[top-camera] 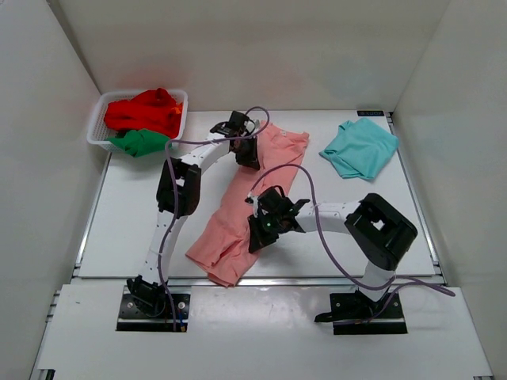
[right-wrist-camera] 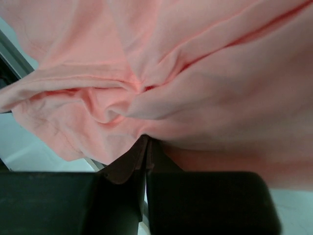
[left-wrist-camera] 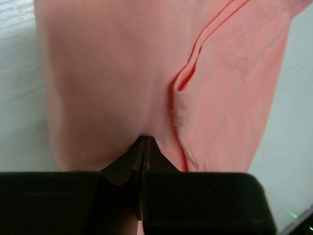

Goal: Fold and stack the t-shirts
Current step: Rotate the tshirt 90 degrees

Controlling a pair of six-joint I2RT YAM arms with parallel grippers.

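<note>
The salmon-pink t-shirt [top-camera: 242, 207] lies folded lengthwise in a long diagonal strip across the table's middle. My left gripper [top-camera: 247, 155] is shut on its left edge near the far end; the left wrist view shows the fabric [left-wrist-camera: 122, 73] pinched at the closed tips [left-wrist-camera: 145, 139]. My right gripper [top-camera: 260, 235] is shut on the shirt's right edge near the near end; the right wrist view shows bunched pink cloth [right-wrist-camera: 161, 83] at its closed tips [right-wrist-camera: 148, 139]. The light teal t-shirt [top-camera: 360, 147] lies folded at the back right. A red t-shirt [top-camera: 146, 112] and a green t-shirt [top-camera: 140, 142] sit in the basket.
The white mesh basket [top-camera: 101, 117] stands at the back left corner. White walls enclose the table on three sides. The table's near edge [top-camera: 261, 279] runs under the shirt's lower end.
</note>
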